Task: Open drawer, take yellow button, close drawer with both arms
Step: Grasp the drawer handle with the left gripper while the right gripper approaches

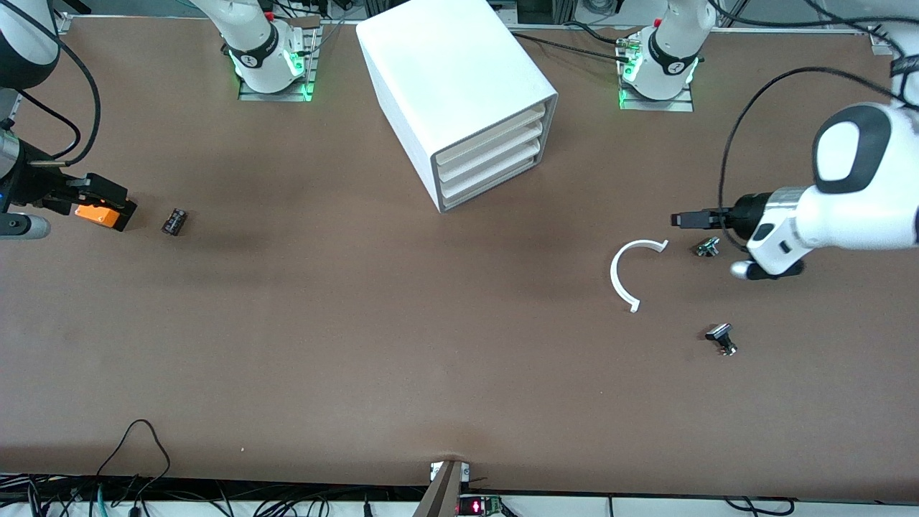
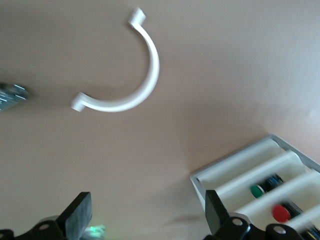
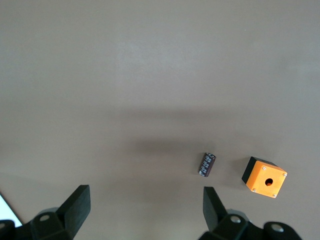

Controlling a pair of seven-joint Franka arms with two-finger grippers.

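Both pincers spread wide above the desk (image 1: 359,323).
Just beside left pincer (image 2: 145,212): small metal part (image 1: 707,247), white arc (image 1: 624,276); well apart, cabinet (image 1: 452,72), top drawer (image 1: 495,128) shut. Near right pincer (image 3: 145,210): orange cube (image 1: 97,214), black cylinder (image 1: 174,221). Button's place: cannot tell.

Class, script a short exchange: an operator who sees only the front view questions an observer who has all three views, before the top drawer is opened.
Operator: The drawer looks shut from here. Does anything show inside the cabinet?
Observer: Yes. The left wrist view shows a green cap and a red cap at its front.
Operator: Is the left gripper open?
Observer: Yes, its fingers stand wide apart over the table, beside the white arc.
Operator: What is the orange block under the right gripper?
Observer: It is an orange cube with a hole in one face.
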